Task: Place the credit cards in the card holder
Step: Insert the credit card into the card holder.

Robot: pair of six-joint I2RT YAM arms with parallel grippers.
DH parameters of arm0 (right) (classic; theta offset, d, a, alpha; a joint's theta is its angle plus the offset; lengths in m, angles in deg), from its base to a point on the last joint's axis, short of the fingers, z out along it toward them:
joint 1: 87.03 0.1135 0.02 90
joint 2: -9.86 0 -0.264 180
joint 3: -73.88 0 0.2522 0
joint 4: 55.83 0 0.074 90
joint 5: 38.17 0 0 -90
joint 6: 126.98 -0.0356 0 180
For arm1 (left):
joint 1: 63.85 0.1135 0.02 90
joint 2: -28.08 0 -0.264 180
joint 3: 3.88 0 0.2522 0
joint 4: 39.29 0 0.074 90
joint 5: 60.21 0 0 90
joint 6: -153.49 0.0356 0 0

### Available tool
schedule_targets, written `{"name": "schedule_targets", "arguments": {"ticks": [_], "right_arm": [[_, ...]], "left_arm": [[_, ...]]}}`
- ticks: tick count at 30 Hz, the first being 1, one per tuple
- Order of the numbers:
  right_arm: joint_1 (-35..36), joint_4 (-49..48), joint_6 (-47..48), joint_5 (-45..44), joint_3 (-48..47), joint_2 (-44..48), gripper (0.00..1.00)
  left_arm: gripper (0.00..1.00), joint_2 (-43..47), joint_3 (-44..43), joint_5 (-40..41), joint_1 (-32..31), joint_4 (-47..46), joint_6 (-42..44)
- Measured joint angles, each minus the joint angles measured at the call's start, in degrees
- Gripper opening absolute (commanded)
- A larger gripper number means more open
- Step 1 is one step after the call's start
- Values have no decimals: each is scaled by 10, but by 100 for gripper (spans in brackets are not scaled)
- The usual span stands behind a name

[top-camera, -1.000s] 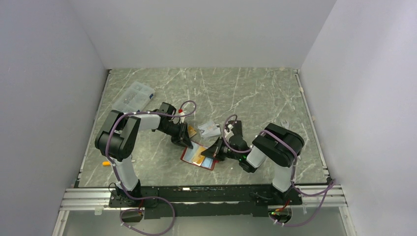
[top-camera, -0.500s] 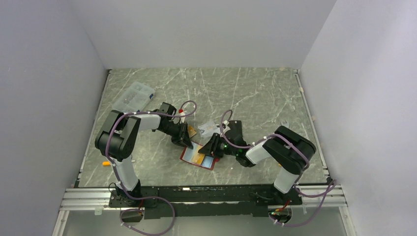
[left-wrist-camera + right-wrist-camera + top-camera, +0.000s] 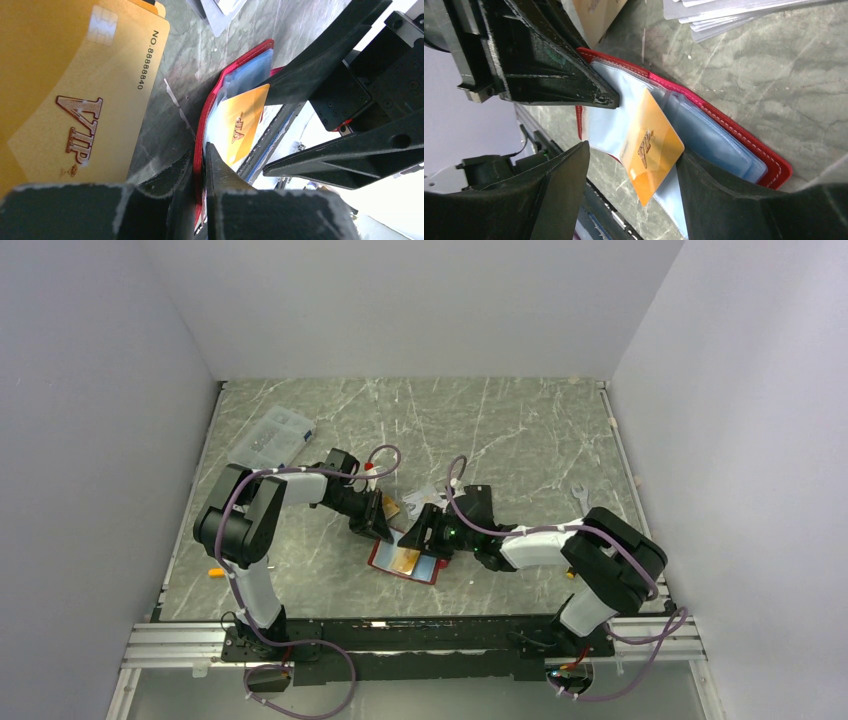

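Mid-table, just in front of the arm bases: right gripper stands wide, jaws apart either side of a gold card, not pinching it. Card sits partway in a clear pocket of the holder, corner sticking out, so the insert looks unfinished; probably needs a push to seat it. Left gripper is narrow, clamped on the holder's red edge, pinning it open on the table.

Outward: holder lies open and flat, near centre, between the two grippers. Blue-tinted clear pockets show in the right wrist view, only the one gold card visible in them. Just behind the holder, near its left end, a second gold card lies loose on the table. Far of the holder, a small stack of silver cards is fanned out, still loose. A clear box is far left, well apart.

Progress, as a judgement: early, one card going in, several left outside.

Writing: gold cards read "VIP"; the loose one also shows "NO.88888840" and a chip. Silver cards unreadable.
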Motion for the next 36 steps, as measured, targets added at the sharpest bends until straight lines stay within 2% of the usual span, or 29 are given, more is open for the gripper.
{"name": "schedule_targets", "arguments": {"ticks": [10, 15, 21, 27, 36], "right_arm": [[35, 129, 6, -71, -25, 46, 67], [49, 152, 11, -96, -31, 52, 65], [54, 150, 28, -94, -42, 39, 65], [54, 122, 41, -76, -47, 21, 64], [50, 90, 58, -45, -63, -13, 63]], "left_arm": [[14, 0, 0, 0, 0, 0, 0], [15, 0, 0, 0, 0, 0, 0], [17, 0, 0, 0, 0, 0, 0], [31, 0, 0, 0, 0, 0, -1], [32, 0, 0, -12, 0, -1, 0]]}}
